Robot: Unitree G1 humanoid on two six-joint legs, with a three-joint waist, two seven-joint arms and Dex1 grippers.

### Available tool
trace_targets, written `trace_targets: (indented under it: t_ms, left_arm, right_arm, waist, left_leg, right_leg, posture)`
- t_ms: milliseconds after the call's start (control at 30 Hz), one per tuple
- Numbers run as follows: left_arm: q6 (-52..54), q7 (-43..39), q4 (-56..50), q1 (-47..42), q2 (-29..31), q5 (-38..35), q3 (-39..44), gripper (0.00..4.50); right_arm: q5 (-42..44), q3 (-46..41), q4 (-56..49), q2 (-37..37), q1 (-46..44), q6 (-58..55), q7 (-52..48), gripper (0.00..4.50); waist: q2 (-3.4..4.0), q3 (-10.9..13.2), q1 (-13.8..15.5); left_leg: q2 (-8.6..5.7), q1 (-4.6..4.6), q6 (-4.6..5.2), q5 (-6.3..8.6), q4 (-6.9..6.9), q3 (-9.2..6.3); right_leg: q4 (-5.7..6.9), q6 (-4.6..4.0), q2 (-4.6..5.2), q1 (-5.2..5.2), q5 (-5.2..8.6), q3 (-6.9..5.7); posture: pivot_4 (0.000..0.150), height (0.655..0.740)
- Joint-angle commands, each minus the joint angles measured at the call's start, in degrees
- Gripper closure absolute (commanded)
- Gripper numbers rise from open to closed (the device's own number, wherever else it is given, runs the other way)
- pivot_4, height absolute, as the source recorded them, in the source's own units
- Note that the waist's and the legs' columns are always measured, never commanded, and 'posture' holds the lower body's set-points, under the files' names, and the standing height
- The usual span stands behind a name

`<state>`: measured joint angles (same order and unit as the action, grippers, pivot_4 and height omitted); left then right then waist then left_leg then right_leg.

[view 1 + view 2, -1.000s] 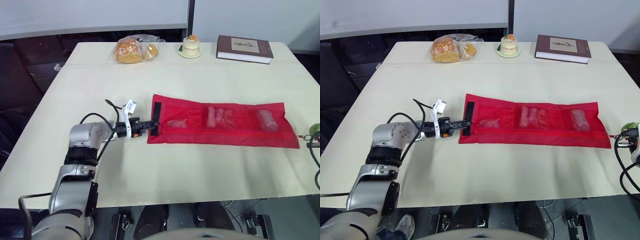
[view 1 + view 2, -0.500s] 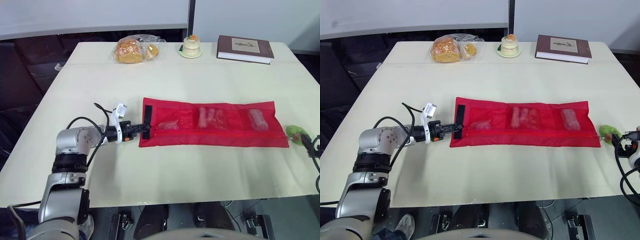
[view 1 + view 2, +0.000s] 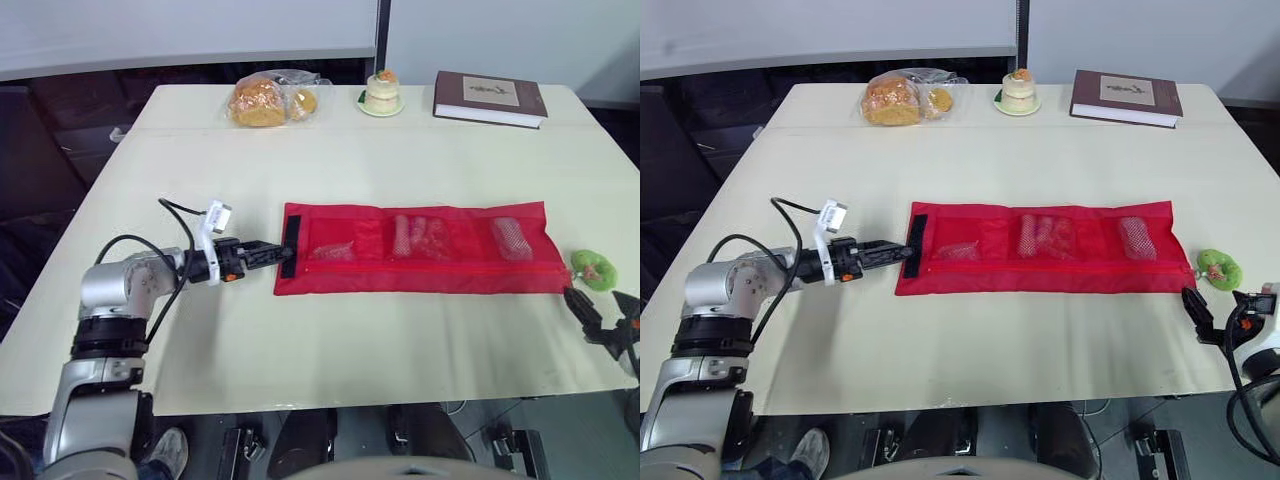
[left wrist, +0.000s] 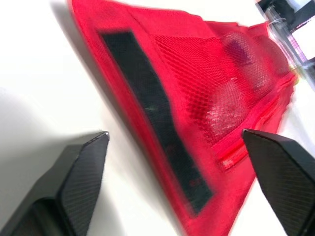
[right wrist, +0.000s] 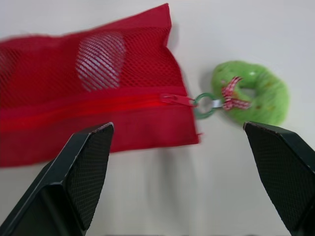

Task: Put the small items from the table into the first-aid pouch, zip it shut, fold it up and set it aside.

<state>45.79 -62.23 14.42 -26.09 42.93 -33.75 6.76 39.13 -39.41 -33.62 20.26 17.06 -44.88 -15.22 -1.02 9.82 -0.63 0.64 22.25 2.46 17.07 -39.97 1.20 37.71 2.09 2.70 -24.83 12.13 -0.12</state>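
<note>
Left gripper (image 3: 268,250): fingers spread, empty, at the pouch's left edge. Red mesh pouch (image 3: 440,272): flat, mid-surface (image 3: 400,150); three pockets, small items (image 3: 420,236) in each. Zip slider at right end, green charm (image 3: 592,270) attached. Right gripper (image 3: 595,305): fingers spread, empty, just nearer than the charm.

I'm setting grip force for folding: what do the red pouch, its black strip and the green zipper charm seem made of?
Red pouch: soft matte fabric with mesh pockets; contents show through the weave. Black strip: flat matte band, probably hook-and-loop. Green charm: plush-looking ring with a checked ribbon bow, likely stuffed cloth.
</note>
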Motion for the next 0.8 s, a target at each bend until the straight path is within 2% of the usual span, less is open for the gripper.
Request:
trace_targets:
  t_ms: [33, 200, 400, 533, 667, 800]
  left_arm:
    - [-8.0, -8.3, -7.6, -0.6, 1.3, -1.0, 0.3, 0.11]
    - [-12.7, -13.7, -14.5, -1.5, 1.6, 0.4, -3.4, 0.11]
    - [-9.3, -14.0, -24.7, -4.7, 0.6, -2.8, -6.7, 0.11]
    - [-7.9, -13.6, -27.1, -6.0, 0.4, -3.9, -7.7, 0.11]
    - [-7.8, -14.2, -29.0, -7.8, -0.2, -4.4, -8.8, 0.11]
    - [-8.7, -14.6, -29.7, -8.0, 0.0, -3.7, -9.9, 0.11]
  right_arm:
    - [5.1, -0.4, -1.9, -3.7, -1.3, -0.7, 4.3, 0.0]
    - [11.0, -0.5, 0.4, -7.3, -2.8, -1.4, 7.9, 0.0]
    - [19.6, -1.5, 3.3, -9.9, -3.3, -2.5, 14.6, 0.0]
    - [25.0, -1.0, 4.2, -9.8, -3.1, -2.7, 18.2, 0.0]
    - [31.6, -1.7, 7.7, -11.0, -7.2, -0.4, 26.1, 0.0]
    - [36.5, -1.3, 11.5, -10.7, -10.3, 1.5, 29.1, 0.0]
  waist:
    - [-0.01, 0.0, 0.4]
    - [0.02, 0.0, 1.4]
    - [0.01, 0.0, 1.3]
    - [0.03, 0.0, 1.0]
    - [-0.01, 0.0, 0.4]
    - [-0.01, 0.0, -0.1]
  left_leg:
    - [-0.03, 0.07, 0.0, 0.0, -0.01, -0.04]
    - [-0.08, 0.19, 0.02, 0.0, -0.06, -0.09]
    - [-0.08, 0.26, 0.03, 0.0, -0.06, -0.14]
    - [-0.08, 0.22, 0.03, 0.0, -0.06, -0.09]
    - [-0.07, 0.21, 0.03, 0.0, -0.06, -0.11]
    - [-0.08, 0.22, 0.04, 0.01, -0.07, -0.07]
  right_leg:
    - [-0.03, 0.0, 0.11, -0.01, 0.0, 0.0]
    - [-0.12, -0.02, 0.29, -0.03, 0.0, -0.02]
    - [-0.09, -0.01, 0.0, -0.07, 0.0, -0.04]
    - [-0.08, 0.0, -0.06, -0.07, 0.0, -0.08]
    - [-0.08, 0.01, -0.1, -0.06, 0.01, -0.1]
    - [-0.1, 0.02, -0.1, -0.06, 0.0, -0.07]
  posture:
    - [0.15, 0.7289]
    - [0.15, 0.7289]
    - [0.15, 0.7289]
    - [0.15, 0.7289]
    - [0.15, 0.7289]
    - [0.15, 0.7289]
